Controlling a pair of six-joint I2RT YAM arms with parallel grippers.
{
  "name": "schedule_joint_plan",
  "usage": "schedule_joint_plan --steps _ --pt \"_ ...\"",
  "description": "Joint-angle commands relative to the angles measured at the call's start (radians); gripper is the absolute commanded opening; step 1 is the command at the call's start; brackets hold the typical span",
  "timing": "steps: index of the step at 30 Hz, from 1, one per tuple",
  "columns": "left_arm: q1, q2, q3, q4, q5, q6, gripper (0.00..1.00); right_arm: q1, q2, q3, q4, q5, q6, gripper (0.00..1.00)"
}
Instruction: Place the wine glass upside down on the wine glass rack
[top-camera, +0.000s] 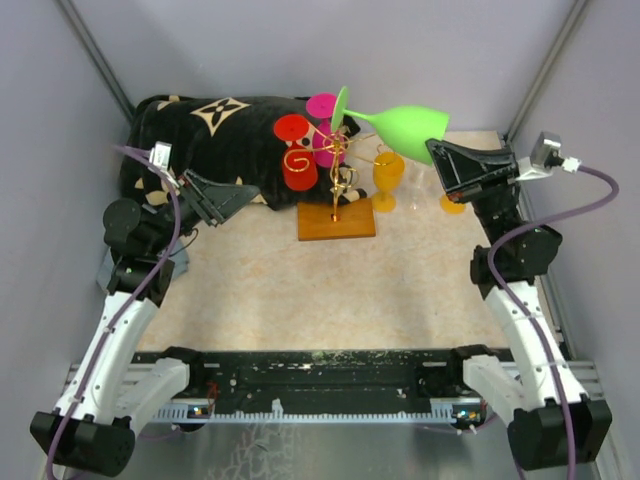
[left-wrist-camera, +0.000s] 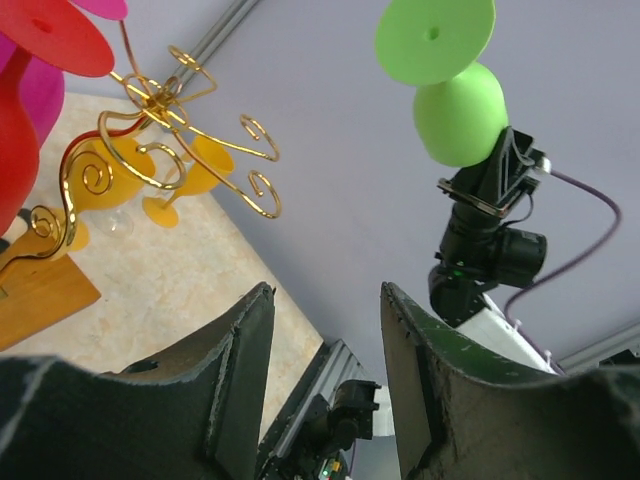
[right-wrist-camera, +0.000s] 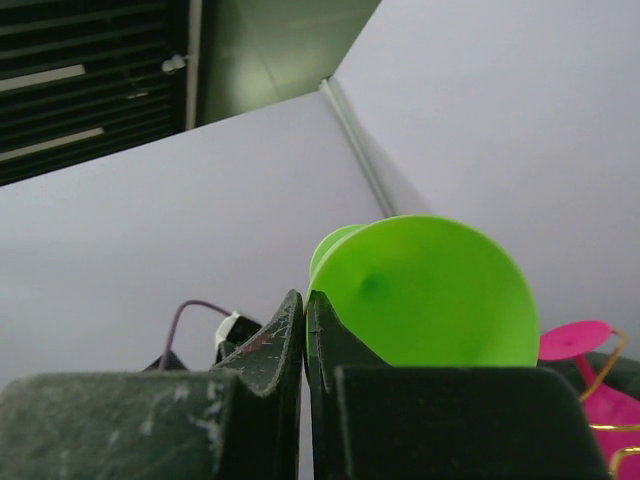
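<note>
Right tool (top-camera: 434, 150) clenched on green wine glass (top-camera: 405, 122), which is sideways with its foot just above the wine glass rack (top-camera: 335, 185) top.
Left tool (top-camera: 250, 192) released, left of rack. Your risk, as judged: the pinch at the bowl slips while you invert, or the foot knocks the red glass (top-camera: 298, 172). Left wrist view shows free wire curls (left-wrist-camera: 255, 165); right wrist view shows mostly grey walls.

Green wine glass (top-camera: 405, 124) lying sideways in the air, foot just above the top of gold wire wine glass rack (top-camera: 334, 200), upright on flat wooden base (top-camera: 350, 224).
</note>
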Motion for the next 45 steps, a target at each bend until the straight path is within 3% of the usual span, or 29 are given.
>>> schedule_joint_plan --steps 1,6,11,17,20,29,45 --pt "0.003 0.0 -0.024 0.165 0.046 -0.097 0.53 -0.004 0.094 0.062 0.378 -0.157 0.286 0.0" --pt "0.004 0.022 -0.069 0.343 0.074 -0.218 0.54 -0.005 0.183 0.072 0.586 -0.181 0.456 0.0" --pt "0.004 0.101 -0.125 0.664 0.101 -0.444 0.54 0.004 0.283 0.107 0.798 -0.19 0.626 0.0" --pt "0.001 0.231 -0.175 1.117 0.098 -0.737 0.54 0.075 0.311 0.122 0.796 -0.222 0.605 0.0" --pt "-0.009 0.282 -0.179 1.268 0.082 -0.836 0.54 0.138 0.326 0.128 0.765 -0.238 0.552 0.0" --pt "-0.041 0.327 -0.159 1.44 0.046 -0.928 0.55 0.215 0.376 0.126 0.776 -0.226 0.515 0.0" --pt "-0.11 0.335 -0.142 1.497 0.007 -0.952 0.54 0.331 0.435 0.138 0.737 -0.21 0.43 0.0"
